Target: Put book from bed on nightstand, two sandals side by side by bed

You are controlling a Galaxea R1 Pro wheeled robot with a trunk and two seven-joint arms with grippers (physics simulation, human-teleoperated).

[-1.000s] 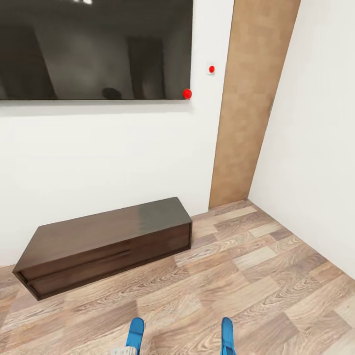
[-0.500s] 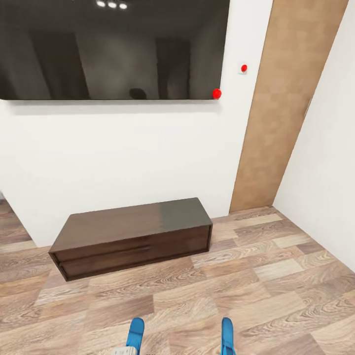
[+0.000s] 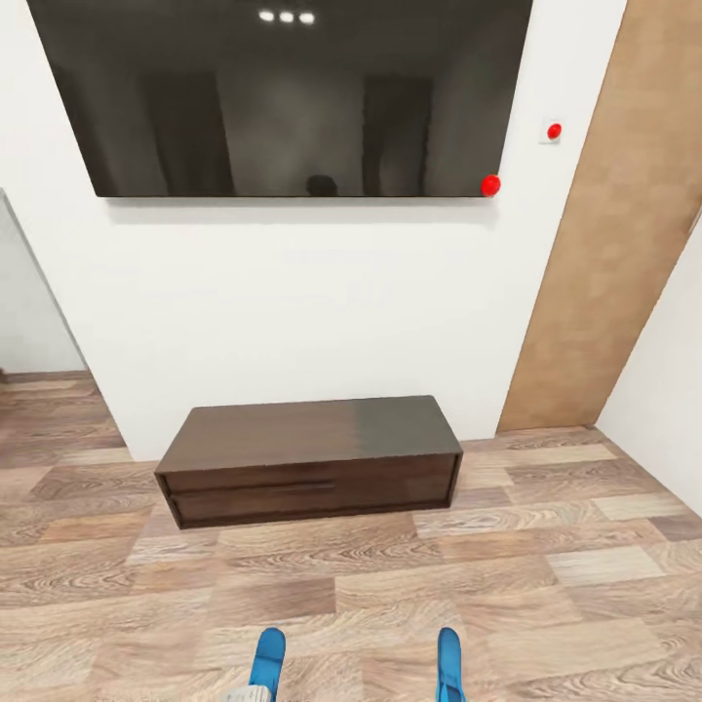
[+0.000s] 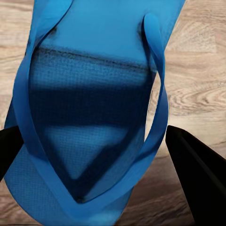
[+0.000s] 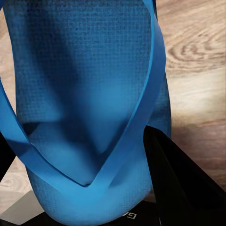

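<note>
While facing a dark bench [image 3: 310, 458], each tool clamped on one blue sandal: left tool [image 4: 94, 155], right tool [image 5: 89, 179].

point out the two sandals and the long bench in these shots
left sandal [image 4: 89, 84], left wrist view, on its blue footbed between the straps
right sandal [image 5: 84, 80], right wrist view, on the middle of its footbed
long dark bench [image 3: 292, 434], head view, on its top surface

A long dark wooden bench [image 3: 310, 458] stands on the wood-plank floor [image 3: 546, 585] against a white wall [image 3: 292, 302]. Above it hangs a large black screen [image 3: 292, 97] reflecting 3 ceiling lights; a brown door [image 3: 614, 273] stands rightward.
</note>
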